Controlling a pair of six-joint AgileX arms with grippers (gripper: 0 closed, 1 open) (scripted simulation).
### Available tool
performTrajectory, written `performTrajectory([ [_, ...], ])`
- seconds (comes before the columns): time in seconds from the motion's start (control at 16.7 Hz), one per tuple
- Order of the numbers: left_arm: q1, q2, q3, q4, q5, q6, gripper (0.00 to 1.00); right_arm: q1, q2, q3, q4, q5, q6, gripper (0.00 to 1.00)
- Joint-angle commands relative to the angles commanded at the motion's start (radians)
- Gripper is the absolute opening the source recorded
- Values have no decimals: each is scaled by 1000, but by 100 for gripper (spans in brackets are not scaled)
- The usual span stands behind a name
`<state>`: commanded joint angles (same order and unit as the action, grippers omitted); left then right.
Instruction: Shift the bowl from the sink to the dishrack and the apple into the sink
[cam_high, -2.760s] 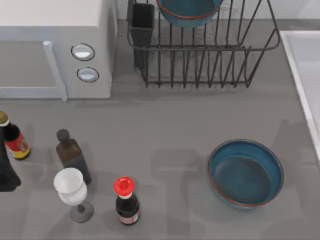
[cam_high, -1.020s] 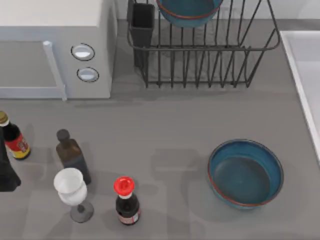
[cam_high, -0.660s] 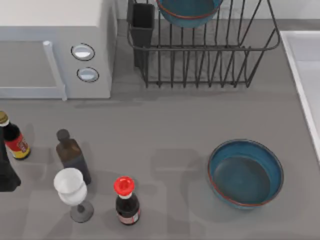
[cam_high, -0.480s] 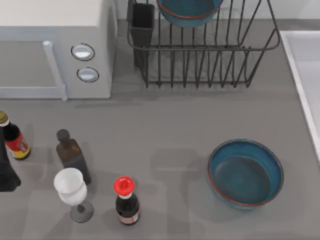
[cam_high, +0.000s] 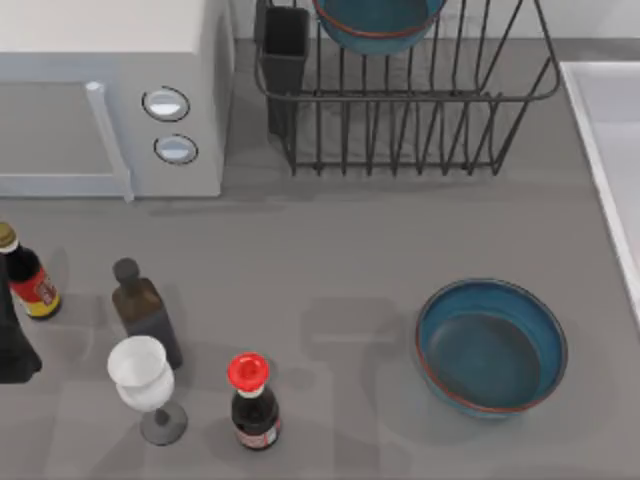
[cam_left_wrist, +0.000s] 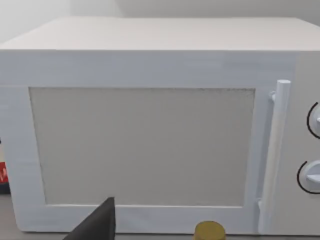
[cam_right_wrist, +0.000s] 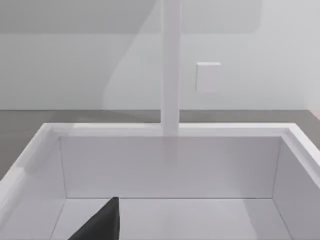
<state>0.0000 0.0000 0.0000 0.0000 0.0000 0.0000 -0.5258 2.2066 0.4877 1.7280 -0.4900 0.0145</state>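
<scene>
Here the bowl (cam_high: 378, 22) sits in the dishrack (cam_high: 420, 110).

- Even, soft light all over, no glare
- Faint blocky shadows lie on the grey bench (cam_high: 330, 260) beside the bowl (cam_high: 491, 346)
- Bottles cast pale shadows; edges stay straight

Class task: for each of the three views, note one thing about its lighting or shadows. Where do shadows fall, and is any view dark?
Top view: soft grey shadows lie on the counter beside the bowl and under the dishrack. Left wrist view: the microwave is evenly lit, without glare. Right wrist view: a broad diagonal shadow crosses the wall behind the sink. No view is dark.
</scene>
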Motion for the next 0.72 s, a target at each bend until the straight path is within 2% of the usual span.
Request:
performTrajectory([
  [0.18, 0, 0, 0, 0, 0, 0, 100, 24, -90, -22, -69, 22, -1, 100],
  [0.36, 0, 0, 0, 0, 0, 0, 100, 67, -273, -63, -218, 63, -2, 100],
  [0.72, 0, 0, 0, 0, 0, 0, 100, 200, -880, -186, -668, 187, -6, 100],
])
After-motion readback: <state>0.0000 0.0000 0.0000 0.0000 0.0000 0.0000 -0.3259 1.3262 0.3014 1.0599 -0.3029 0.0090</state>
